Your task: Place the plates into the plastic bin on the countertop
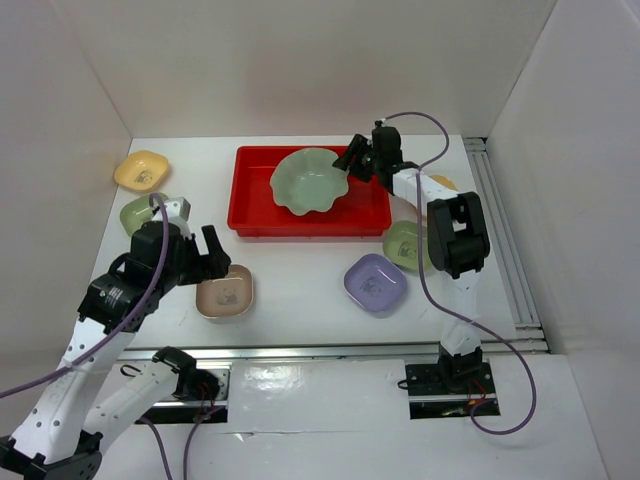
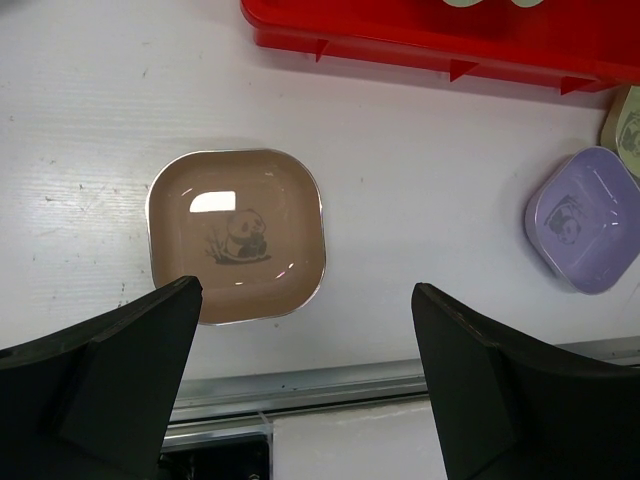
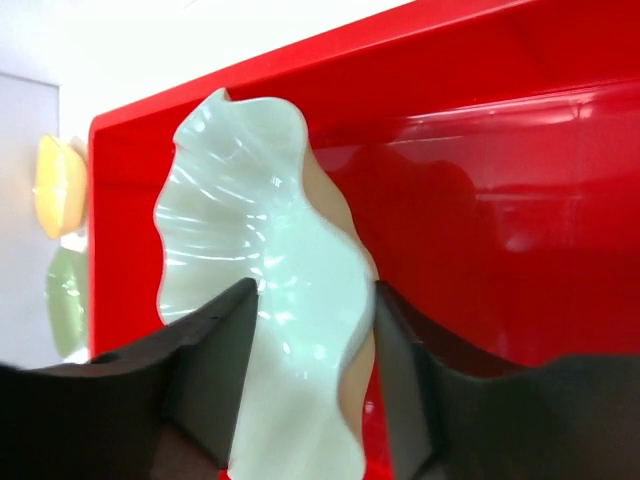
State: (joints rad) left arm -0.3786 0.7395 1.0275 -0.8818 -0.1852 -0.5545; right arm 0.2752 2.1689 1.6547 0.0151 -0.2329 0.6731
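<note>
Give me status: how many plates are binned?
Done: one, the large green dish, released in the red bin. In hand: nothing; right gripper opening, straddling that dish's rim. Left gripper open above the pinkish-beige dish. Remaining: six small dishes on the countertop, that one plus lavender, two green, two yellow.

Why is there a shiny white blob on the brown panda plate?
Left wrist view: it is lamp glare on the glossy pinkish-beige dish. Right wrist view: similar shine streaks the pale green scalloped dish and the red bin. Top view: the strip between the arm bases gleams white too.
</note>
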